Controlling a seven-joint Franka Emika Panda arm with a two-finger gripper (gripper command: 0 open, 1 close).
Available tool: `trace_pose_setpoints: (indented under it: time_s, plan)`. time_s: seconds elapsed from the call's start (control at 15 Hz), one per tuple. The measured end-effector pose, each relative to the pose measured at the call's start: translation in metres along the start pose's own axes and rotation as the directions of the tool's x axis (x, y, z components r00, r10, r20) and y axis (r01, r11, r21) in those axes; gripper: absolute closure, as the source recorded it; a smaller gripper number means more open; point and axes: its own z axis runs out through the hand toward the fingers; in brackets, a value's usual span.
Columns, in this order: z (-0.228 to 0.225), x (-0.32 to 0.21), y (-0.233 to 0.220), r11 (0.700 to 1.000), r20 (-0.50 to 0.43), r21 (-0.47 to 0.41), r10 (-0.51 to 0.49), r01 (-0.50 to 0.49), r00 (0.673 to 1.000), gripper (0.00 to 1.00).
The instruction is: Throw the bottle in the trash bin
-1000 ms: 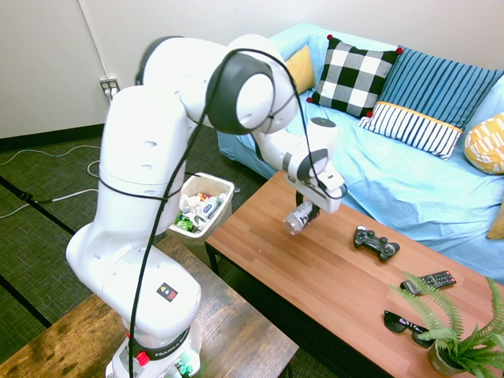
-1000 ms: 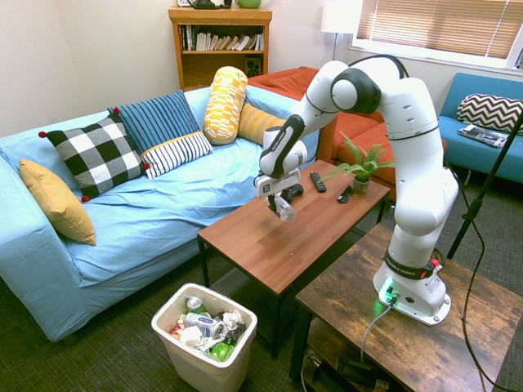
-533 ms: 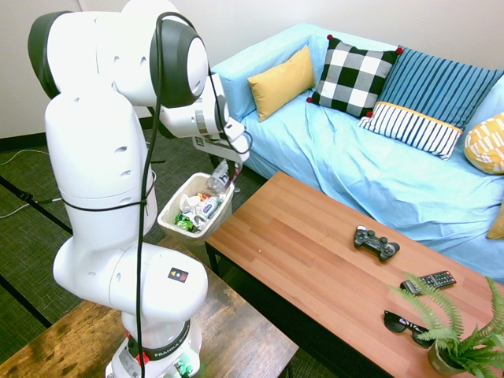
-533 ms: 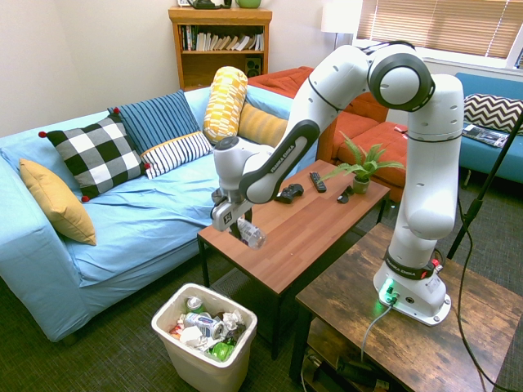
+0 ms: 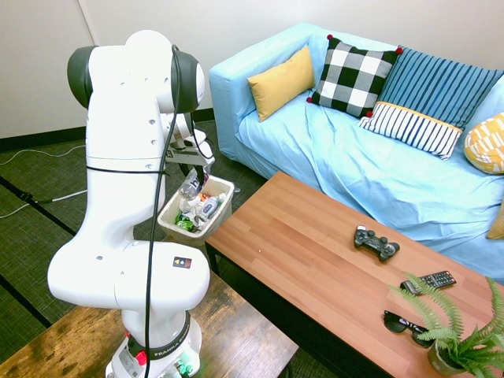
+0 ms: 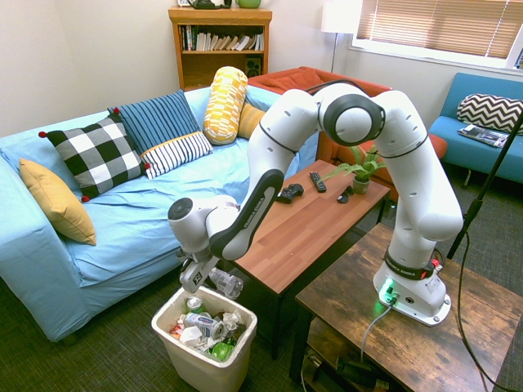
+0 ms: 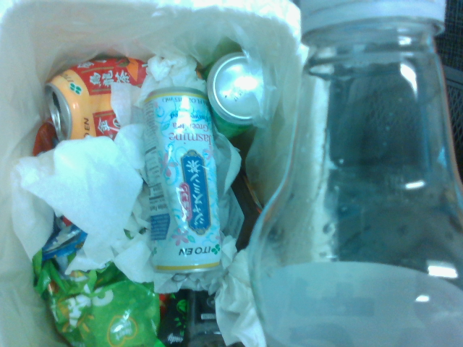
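Note:
The clear plastic bottle (image 6: 225,283) hangs tilted just above the open top of the off-white trash bin (image 6: 206,369), with my gripper (image 6: 207,277) shut on it. From the other side, the bottle (image 5: 189,188) and gripper (image 5: 192,176) show over the bin (image 5: 168,221) on the floor by the table's end. The wrist view looks straight down: the bottle (image 7: 369,181) fills one side, and the bin's white wall (image 7: 18,101) surrounds cans, crumpled tissue and green wrappers.
The low wooden table (image 5: 299,252) stands right beside the bin, bearing a black game controller (image 5: 376,242), a remote (image 5: 428,280), sunglasses (image 5: 405,324) and a potted fern (image 5: 461,339). A blue sofa (image 6: 122,216) with pillows runs behind the bin.
The arm has swung off the table and down to the bin, carrying the bottle. The bottle went from above the tabletop to just over the bin's opening.

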Motion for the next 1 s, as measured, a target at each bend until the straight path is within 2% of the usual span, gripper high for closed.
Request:
trace_pose_setpoints:
  time_s: [0.47,1.0]
  plan:
    - [0.016,0.014,-0.021,1.000,-0.010,-0.007,0.017,-0.017,1.000,0.00]
    - [-0.001,0.029,-0.033,0.998,-0.010,0.016,0.061,-0.061,0.998,0.00]
